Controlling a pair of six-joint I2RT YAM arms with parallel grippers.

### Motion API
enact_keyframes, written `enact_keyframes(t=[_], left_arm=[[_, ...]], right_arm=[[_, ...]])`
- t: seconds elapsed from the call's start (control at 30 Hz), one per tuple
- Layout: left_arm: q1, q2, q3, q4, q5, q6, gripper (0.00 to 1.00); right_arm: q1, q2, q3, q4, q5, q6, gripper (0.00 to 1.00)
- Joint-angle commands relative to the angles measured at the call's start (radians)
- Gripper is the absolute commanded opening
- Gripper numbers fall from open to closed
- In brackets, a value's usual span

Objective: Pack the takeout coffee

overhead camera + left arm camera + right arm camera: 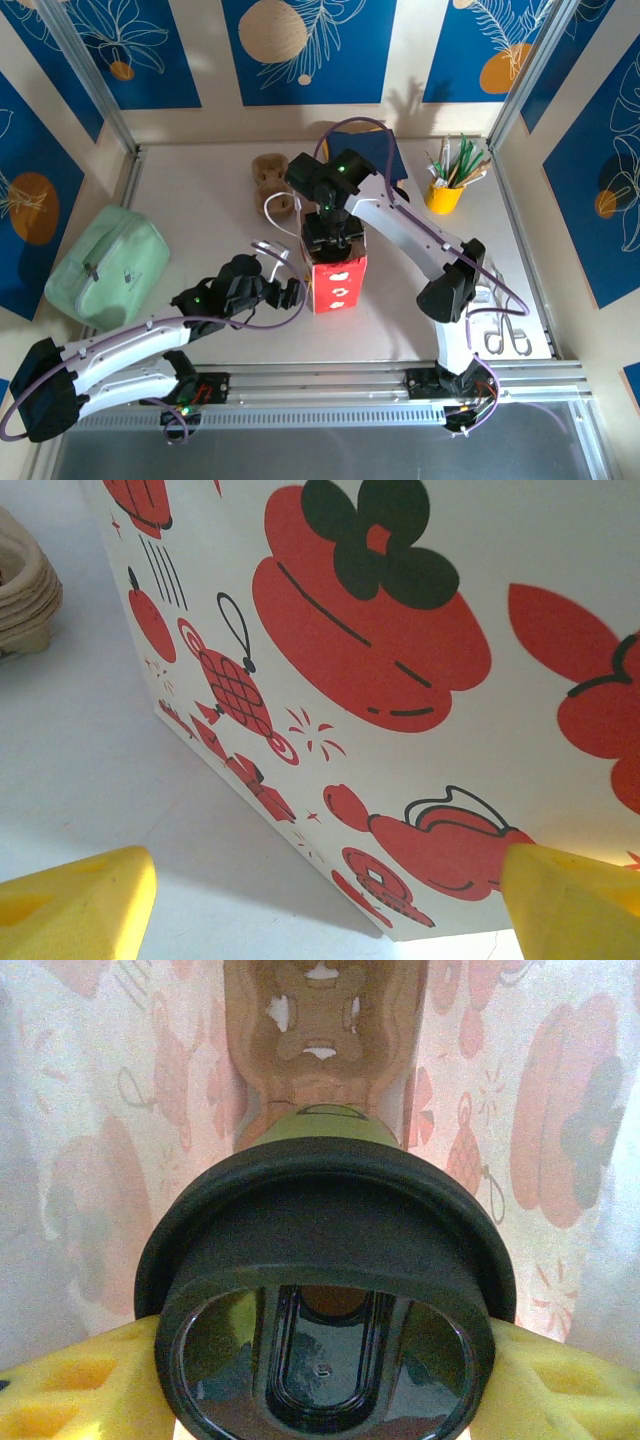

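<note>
One takeout coffee [330,1260], with black lid and lime-green sides, sat inside the red-and-white paper bag [338,285] at the table's centre, above a brown cardboard carrier [320,1020] deeper in the bag. Right gripper [330,1385]: yellow fingers [80,1380] clamped on the cup from either side, reaching down through the bag's mouth. Left gripper [328,875]: jaws wide apart, empty, just beside the bag's left wall. One mint-green pouch [105,265] lay at the left edge; one yellow pot [443,196] of utensils stood at the far right.

The left claw [325,905], yellow fingers [75,910] wide apart, faces a white bag [400,630] printed red.
</note>
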Motion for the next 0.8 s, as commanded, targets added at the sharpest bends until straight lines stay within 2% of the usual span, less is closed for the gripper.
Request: enact_keyframes(t=[0.0, 0.77], left_arm=[[-0.009, -0.001, -0.01, 0.017, 0.014, 0.02, 0.89], [-0.041, 0.034, -0.018, 0.093, 0.053, 0.038, 0.89]], right_arm=[[-0.006, 0.023, -0.014, -0.146, -0.025, 0.01, 0.61], [-0.027, -0.031, -0.148, -0.027, -0.066, 0.011, 0.61]])
